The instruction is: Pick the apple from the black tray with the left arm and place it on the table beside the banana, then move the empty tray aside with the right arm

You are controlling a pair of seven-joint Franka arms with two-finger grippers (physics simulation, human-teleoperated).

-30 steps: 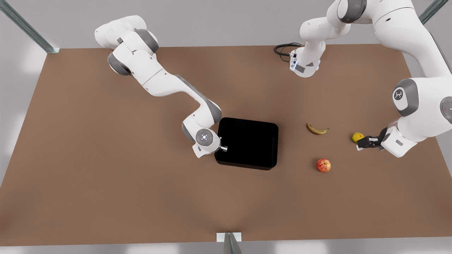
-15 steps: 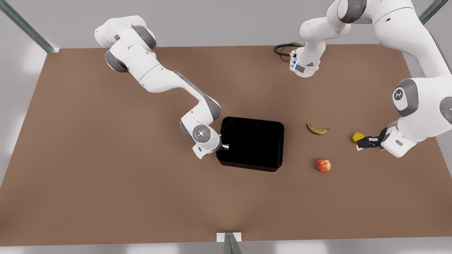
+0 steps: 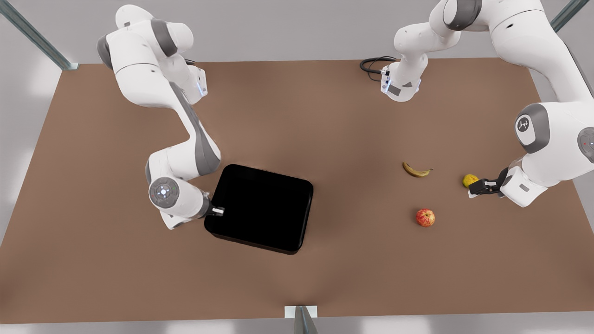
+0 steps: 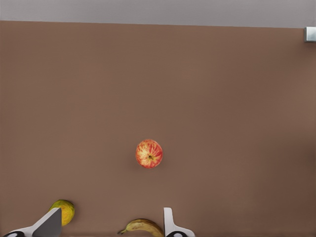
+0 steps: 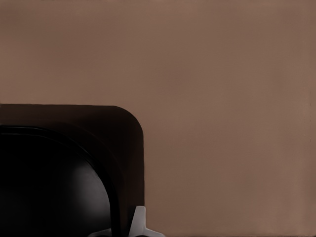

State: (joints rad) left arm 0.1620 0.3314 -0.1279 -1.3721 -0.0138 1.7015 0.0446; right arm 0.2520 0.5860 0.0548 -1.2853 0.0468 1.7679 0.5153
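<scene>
**Black tray in the right gripper's grip, apple already down**

Black rim sits between the right gripper's (image 3: 217, 211) fingers: the gripper is clamped on the edge of the tray (image 3: 260, 208) at the front view's left side, and in the right wrist view one pale fingertip (image 5: 139, 223) rests just outside the tray's (image 5: 59, 168) rounded corner. The tray is empty and is held skewed above the table (image 3: 116, 278), left of centre in the front view.

Well apart from it, towards the front view's right, the apple (image 3: 425, 217) rests on the bare table, near the banana (image 3: 416, 170) but not touching it. Further right the left gripper (image 3: 480, 186) waits high above the table with its fingers spread and nothing between them, seen just beside a yellow-green fruit (image 3: 469, 180). From its wrist view the apple (image 4: 149, 153) lies out ahead of the open fingers (image 4: 169, 222), with the banana (image 4: 140, 227) between them and the fruit (image 4: 65, 211) by one finger.

Judged from this, the first half is done: the apple is out of the tray and set beside the banana. The second half looks under way, with the tray gripped and clear of the fruit. What seems left is to settle the tray where it should stay and let go of the rim.
</scene>
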